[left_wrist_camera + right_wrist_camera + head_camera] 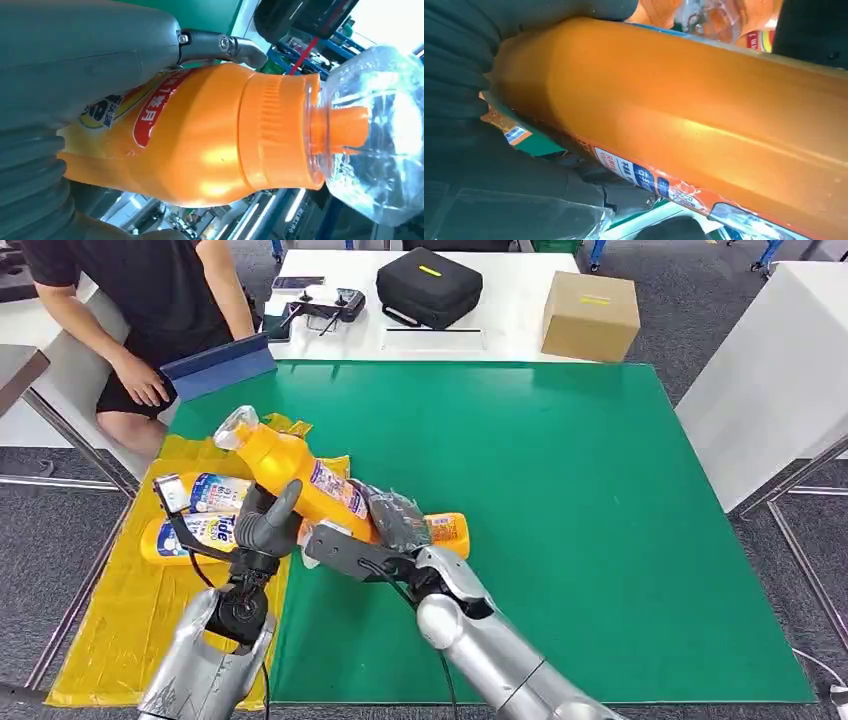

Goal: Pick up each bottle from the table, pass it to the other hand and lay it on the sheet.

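Note:
An orange detergent bottle with a clear cap hangs tilted over the sheet's right edge, cap toward the far left. My left hand grips it from below, thumb up against its side; in the left wrist view the left hand wraps the bottle below its shoulder. My right hand holds its lower end, and its fingers close round the body. Two more bottles lie on the yellow sheet. Another orange bottle end shows just past the right hand.
The green mat covers the table. A person sits at the far left beside a blue board. The white table behind carries a black case, a cardboard box and a controller.

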